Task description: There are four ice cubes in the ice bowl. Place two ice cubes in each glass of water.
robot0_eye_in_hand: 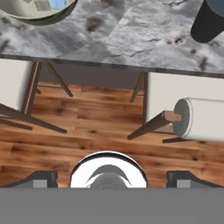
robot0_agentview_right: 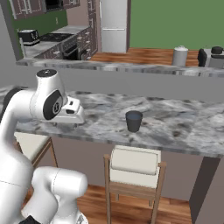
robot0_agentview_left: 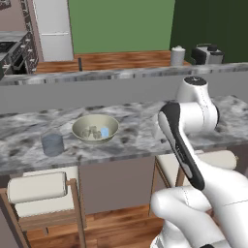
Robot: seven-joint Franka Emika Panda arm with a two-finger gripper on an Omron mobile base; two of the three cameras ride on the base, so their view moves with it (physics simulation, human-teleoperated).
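Pale cubes in beige bowl

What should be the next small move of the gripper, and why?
Probably move toward the ice bowl and come down over it. The ice cubes lie in the bowl, and the gripper is open and empty, above the floor in front of the counter.
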